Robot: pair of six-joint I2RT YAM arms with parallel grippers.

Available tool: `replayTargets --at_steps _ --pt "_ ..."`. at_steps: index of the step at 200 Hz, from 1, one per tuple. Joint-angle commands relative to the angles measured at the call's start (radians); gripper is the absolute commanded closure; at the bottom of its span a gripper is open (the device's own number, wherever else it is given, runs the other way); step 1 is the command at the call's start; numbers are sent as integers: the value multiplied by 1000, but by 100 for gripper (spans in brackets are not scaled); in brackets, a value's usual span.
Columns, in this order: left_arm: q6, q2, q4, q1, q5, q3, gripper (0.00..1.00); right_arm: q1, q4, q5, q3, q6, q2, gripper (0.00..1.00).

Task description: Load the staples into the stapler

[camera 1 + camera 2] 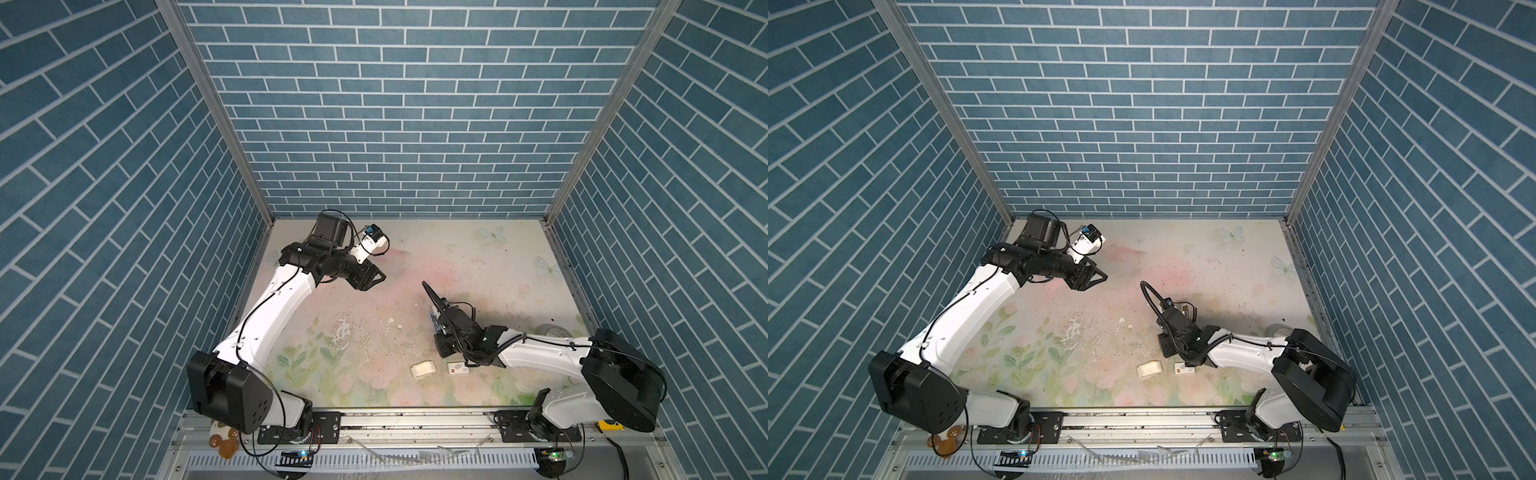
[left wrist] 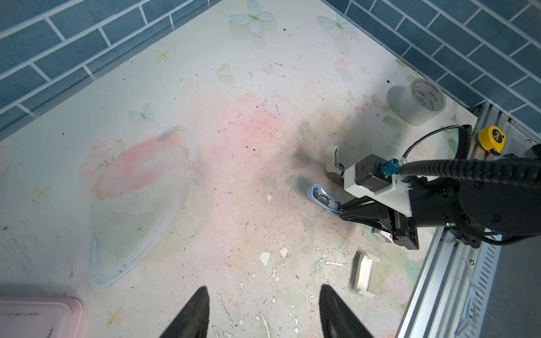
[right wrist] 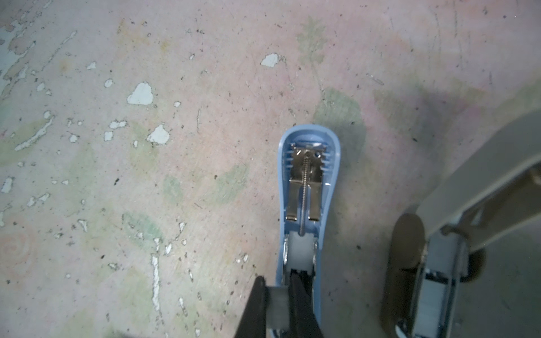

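- Where the right arm reaches to the middle of the counter (image 1: 374, 374), a beige stapler (image 2: 332, 161), hinged open, stands just beside the blue stapler (image 3: 307, 187). The wrist housing covers most of both in both top views.
- Nearer the front rail lie the white card tray (image 1: 423, 368) and the red-marked sleeve (image 1: 457, 368), near each other but not touching. A tape roll (image 2: 415, 101) sits by the right wall, and a yellow tape measure (image 2: 493, 139) rests on the metal frame.
- Left fingers (image 2: 193, 313): part open, empty, raised near the middle toward the back, well apart from both staplers.
- Right fingers (image 3: 257, 304): pinched narrow on the staples (image 3: 276, 307), at the hinge end of the blue stapler. Contact with the magazine cannot be told.
- Strip axis: the visible length runs in line with the stapler body, whose rounded nose points away from the right wrist.
- Blue stapler: plastic shell opened, inner side up, showing a bright metal leaf plate and a thin coil spring. Staples: flat, dull grey. Counter: floral print, scuffed and flaking.
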Motion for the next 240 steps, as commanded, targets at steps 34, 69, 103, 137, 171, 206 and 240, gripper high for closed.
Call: replayTargets --at_steps 34,69,103,137,171,206,240 --pt "-6 -15 3 7 18 -5 38 -1 -46 26 38 21 -42 98" --pt "-6 -12 1 8 19 -2 38 -1 -66 56 50 18 -59 98" --pt "-5 -13 0 7 19 -2 38 -2 -59 78 44 18 -62 98" --pt "-7 -13 0 8 18 -3 38 -5 -36 90 26 24 -43 98" --pt "-5 -13 0 7 18 -4 38 -3 0 95 4 36 -38 98" --pt "-7 -14 2 8 18 -7 38 -2 21 94 -9 46 -33 98" --pt "-7 -15 3 8 20 -8 38 -3 36 90 -17 55 -30 98"
